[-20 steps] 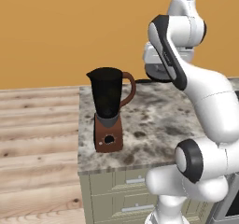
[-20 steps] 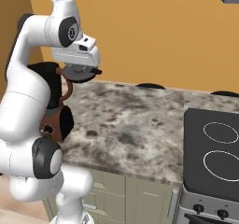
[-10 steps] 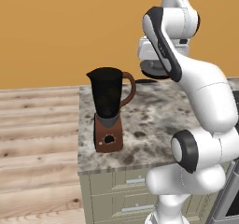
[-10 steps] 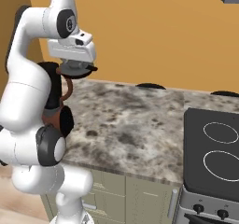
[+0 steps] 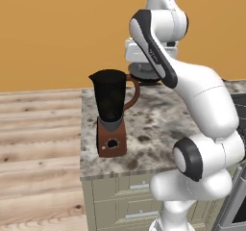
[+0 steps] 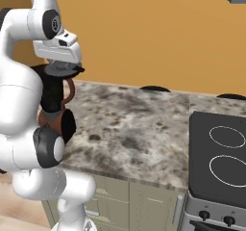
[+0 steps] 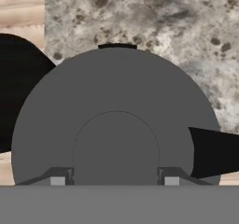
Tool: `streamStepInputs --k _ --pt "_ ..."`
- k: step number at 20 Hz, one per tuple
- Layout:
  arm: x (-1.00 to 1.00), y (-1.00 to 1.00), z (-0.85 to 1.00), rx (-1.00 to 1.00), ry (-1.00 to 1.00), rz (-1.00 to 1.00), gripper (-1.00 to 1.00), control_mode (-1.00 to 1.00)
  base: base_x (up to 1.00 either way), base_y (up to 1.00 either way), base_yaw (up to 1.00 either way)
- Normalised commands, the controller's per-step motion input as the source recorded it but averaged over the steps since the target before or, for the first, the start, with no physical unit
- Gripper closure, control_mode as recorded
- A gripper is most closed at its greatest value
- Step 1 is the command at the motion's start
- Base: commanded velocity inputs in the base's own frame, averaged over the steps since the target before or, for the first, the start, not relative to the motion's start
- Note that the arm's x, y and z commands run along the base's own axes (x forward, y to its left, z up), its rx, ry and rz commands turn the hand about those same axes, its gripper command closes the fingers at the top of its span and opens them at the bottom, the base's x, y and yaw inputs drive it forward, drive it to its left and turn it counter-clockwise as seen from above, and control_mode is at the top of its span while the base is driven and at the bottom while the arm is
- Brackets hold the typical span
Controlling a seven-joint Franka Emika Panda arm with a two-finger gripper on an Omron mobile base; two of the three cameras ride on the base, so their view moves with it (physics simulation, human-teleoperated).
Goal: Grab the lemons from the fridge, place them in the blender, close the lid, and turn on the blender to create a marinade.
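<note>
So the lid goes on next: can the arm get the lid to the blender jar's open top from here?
Probably yes: the round dark grey lid sits in the jaws, beside the tall black blender jar, nothing between.

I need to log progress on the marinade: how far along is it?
The claw holds the lid by its knob, up beside the blender, whose jar top is uncovered. Whether the lemons are inside the black jar can't be seen. Left: seat the lid, then turn the knob on the base.
</note>
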Motion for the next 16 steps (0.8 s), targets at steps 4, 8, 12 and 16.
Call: streamStepInputs --k 4,8,12,16 --pt "0.05 0.58 0.14 0.0 0.0 -0.05 1.0 -1.0 0.0 0.0 0.0" --pt "0.12 0.72 0.09 0.0 0.0 -0.05 1.0 -1.0 0.0 0.0 0.0" --pt "0.13 0.72 0.0 0.0 0.0 -0.02 1.0 -1.0 0.0 0.0 0.0" --pt "0.24 0.58 0.0 0.0 0.0 -0.05 1.0 -1.0 0.0 0.0 0.0"
